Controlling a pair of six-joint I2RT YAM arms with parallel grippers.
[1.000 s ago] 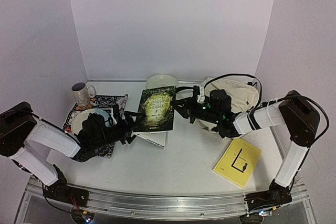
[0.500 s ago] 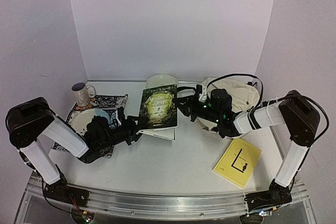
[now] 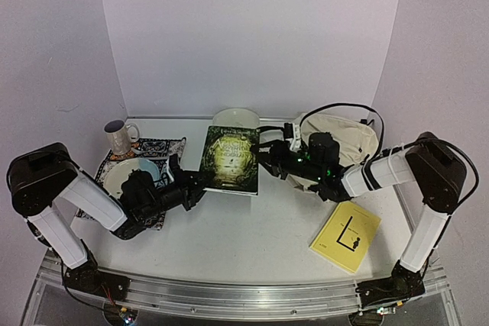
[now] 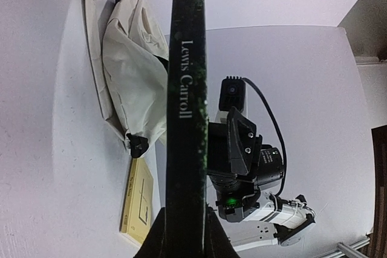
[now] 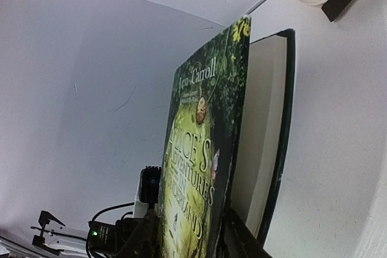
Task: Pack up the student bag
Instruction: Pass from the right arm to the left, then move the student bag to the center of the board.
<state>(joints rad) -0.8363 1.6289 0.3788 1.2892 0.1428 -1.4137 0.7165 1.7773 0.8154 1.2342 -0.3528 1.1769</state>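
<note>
**A:** Top view first. What is new?

**B:** The left gripper (image 3: 195, 183) has closed on the lower left corner of the green book (image 3: 231, 159). A second ago its jaws hung wide beside it. The pages sagged loose under the lifted cover then. Now they are shut up against it, and the book leans up off the table (image 3: 252, 227) between the two arms.

**A:** And the right gripper (image 3: 265, 159)?

**B:** It is at the book's right edge. From above I cannot tell whether it grips or only touches.

**A:** Left wrist view?

**B:** The fingers (image 4: 156, 241) flank the foot of the spine and press against it, a real hold. Beyond the book lies the student bag (image 4: 130, 70), on the far right of the table, with a yellow book (image 4: 138, 203) flat near it.

**A:** Right wrist view?

**B:** Its fingers (image 5: 239, 234) stand on either side of the front cover, which sits slightly off the pages. Their contact is lost at the frame's bottom edge, so I cannot tell if they hold.

**A:** What does that mean for the packing?

**B:** I judge the left arm has taken a share of the book's weight, perhaps so the right can re-grip. Neither book is in the bag yet, so the loading itself has not begun.
</note>
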